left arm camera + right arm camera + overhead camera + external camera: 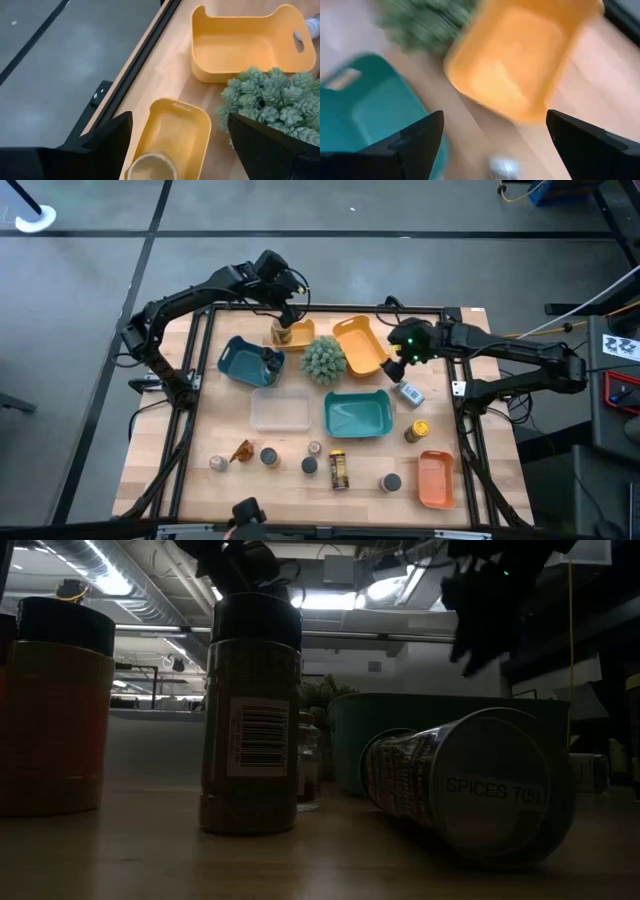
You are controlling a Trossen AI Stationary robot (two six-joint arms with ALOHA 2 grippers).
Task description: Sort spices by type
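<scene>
My left gripper [288, 313] [180, 122] hangs open over a small yellow tray [297, 334] at the far edge. A tan jar [152, 168] stands in that tray, below and between the fingers, untouched. My right gripper [396, 364] [492, 120] is open, above the table between the big yellow-orange tray [361, 345] and a white-blue container [408, 392] that lies on its side. Other spices stand along the near edge: an amber packet [242, 450], grey tins [268, 456], a dark-capped jar [338, 468] and a yellow-lidded jar [418, 430].
A green spiky plant [324, 358] stands mid-table between the two grippers. Teal trays [250, 363] [357, 414], a clear tray [280, 410] and an orange tray [435, 478] lie around it. In the low view a tin [480, 790] lies on its side beside an upright jar [250, 710].
</scene>
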